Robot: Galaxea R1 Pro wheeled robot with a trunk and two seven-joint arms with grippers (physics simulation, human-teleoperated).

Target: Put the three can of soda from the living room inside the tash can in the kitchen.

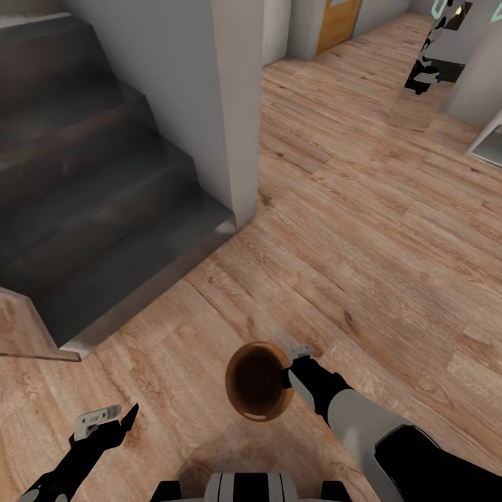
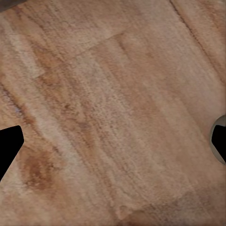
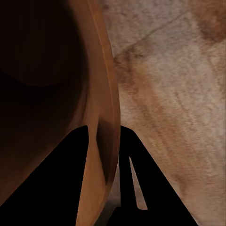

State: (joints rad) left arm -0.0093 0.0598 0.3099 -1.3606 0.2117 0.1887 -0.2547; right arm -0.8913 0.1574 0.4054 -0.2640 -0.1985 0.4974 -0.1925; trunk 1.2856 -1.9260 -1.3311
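Note:
The tash can [image 1: 256,380], a round glossy copper-brown bin with a dark inside, hangs just above the wood floor in front of me. My right gripper [image 1: 289,366] is shut on its rim at the right side. In the right wrist view the bin's wall [image 3: 101,94] runs between the two dark fingers, one inside and one outside, with my right gripper [image 3: 106,150] clamped on it. My left gripper [image 1: 108,418] is open and empty, low at the left. In the left wrist view it [image 2: 113,141] looks down on bare floor planks. The cans of soda are out of view.
A dark staircase [image 1: 90,195] rises at the left, ending at a grey wall corner [image 1: 237,139]. Light wood floor [image 1: 362,230] stretches ahead and right toward a wooden door [image 1: 338,24]. A black and white object [image 1: 425,70] and a white furniture edge [image 1: 488,139] stand far right.

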